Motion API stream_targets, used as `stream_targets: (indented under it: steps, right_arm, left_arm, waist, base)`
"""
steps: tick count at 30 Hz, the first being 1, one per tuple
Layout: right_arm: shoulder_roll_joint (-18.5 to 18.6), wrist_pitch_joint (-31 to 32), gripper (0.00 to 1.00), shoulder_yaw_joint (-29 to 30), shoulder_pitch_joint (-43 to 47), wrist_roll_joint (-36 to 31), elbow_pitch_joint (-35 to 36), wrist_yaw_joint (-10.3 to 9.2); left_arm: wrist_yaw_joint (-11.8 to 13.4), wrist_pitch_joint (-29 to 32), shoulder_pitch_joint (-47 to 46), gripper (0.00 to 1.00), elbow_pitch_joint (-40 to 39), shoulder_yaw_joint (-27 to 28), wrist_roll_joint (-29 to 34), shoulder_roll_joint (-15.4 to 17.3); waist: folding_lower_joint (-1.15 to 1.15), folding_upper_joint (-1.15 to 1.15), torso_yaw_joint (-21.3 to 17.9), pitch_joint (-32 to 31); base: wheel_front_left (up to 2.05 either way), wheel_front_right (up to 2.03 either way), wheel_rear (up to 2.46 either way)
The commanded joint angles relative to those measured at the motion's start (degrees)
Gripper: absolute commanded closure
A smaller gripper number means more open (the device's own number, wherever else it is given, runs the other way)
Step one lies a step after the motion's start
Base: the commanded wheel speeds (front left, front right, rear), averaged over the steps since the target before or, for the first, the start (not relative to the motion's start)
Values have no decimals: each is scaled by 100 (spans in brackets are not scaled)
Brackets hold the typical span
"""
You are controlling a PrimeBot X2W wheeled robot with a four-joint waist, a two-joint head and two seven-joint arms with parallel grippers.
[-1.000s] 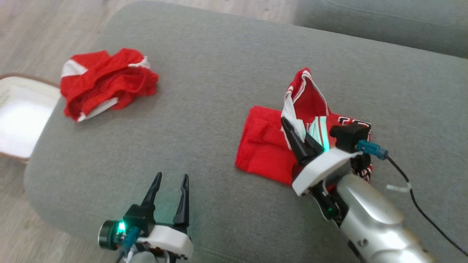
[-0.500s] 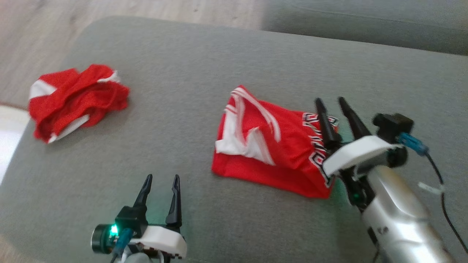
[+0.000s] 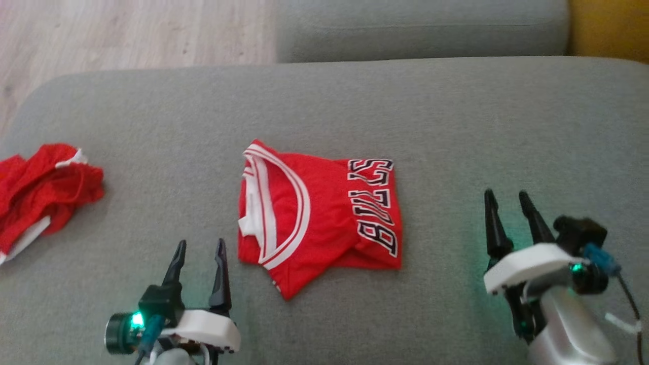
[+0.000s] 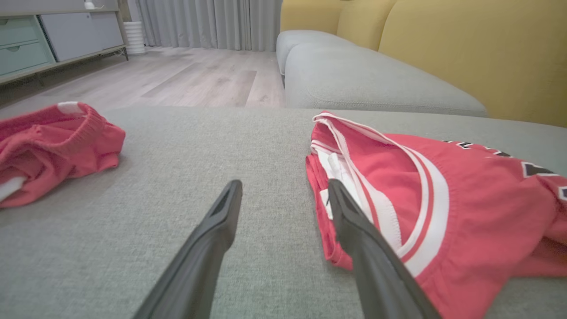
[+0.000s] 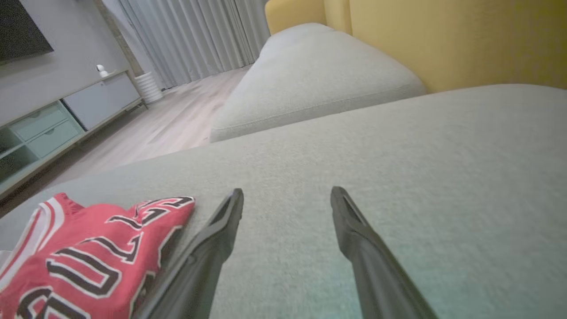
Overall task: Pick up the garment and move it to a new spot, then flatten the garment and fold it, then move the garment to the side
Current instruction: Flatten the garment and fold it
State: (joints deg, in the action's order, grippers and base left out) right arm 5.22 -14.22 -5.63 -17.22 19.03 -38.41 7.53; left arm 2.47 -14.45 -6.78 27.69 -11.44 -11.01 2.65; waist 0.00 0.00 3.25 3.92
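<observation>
A red jersey (image 3: 324,213) with white trim and black-and-white lettering lies folded on the grey sofa cushion (image 3: 324,111), near the middle of the head view. My left gripper (image 3: 200,247) stands open just to the jersey's lower left, nothing between its fingers; in the left wrist view (image 4: 283,188) the jersey (image 4: 443,199) lies right beside the right finger. My right gripper (image 3: 505,198) is open and empty, well to the right of the jersey; the right wrist view shows the gripper (image 5: 287,195) over bare cushion with the jersey (image 5: 88,261) at lower left.
A second red and white garment (image 3: 43,190) lies crumpled at the cushion's left edge, also in the left wrist view (image 4: 48,146). Another grey cushion (image 3: 421,25) sits behind, with a yellow backrest (image 4: 465,48). Wood floor (image 3: 127,35) lies beyond the left.
My right gripper let go of the jersey's raised part, which dropped flat into a fold, then drew back to the right and low. The camera has swung right.
</observation>
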Motion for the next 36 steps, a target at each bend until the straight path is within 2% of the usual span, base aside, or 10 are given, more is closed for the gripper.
stream_targets:
  steps: [1,8,20,24,29,36]
  right_arm:
    - [-109,-77,0,-45,86,-152,190,-4]
    - [-212,-77,0,160,418,-415,219,-4]
    - [-232,-77,0,109,423,-457,295,-4]
    - [-233,-77,0,-564,350,-464,584,-4]
    - [-207,-77,0,-1877,203,-464,918,-4]
    - [5,-77,0,-3403,-128,-85,819,-4]
  left_arm:
    - [2,-55,-56,0,-127,272,49,22]
    - [-20,-55,213,0,-176,387,67,22]
    - [-64,-55,207,0,-188,330,95,22]
    - [-62,-55,193,0,-201,270,57,22]
    - [-29,-55,160,0,-193,136,-24,22]
    - [5,-55,97,0,-177,16,-101,22]
  waist:
    - [0,0,-187,-153]
    - [0,0,-356,-295]
    - [0,0,-254,-291]
    - [0,0,-119,-195]
    - [0,0,144,-58]
    - [0,0,549,65]
  base:
    - [0,0,0]
    - [0,0,0]
    - [0,0,0]
    - [0,0,0]
    - [0,0,0]
    - [0,0,0]
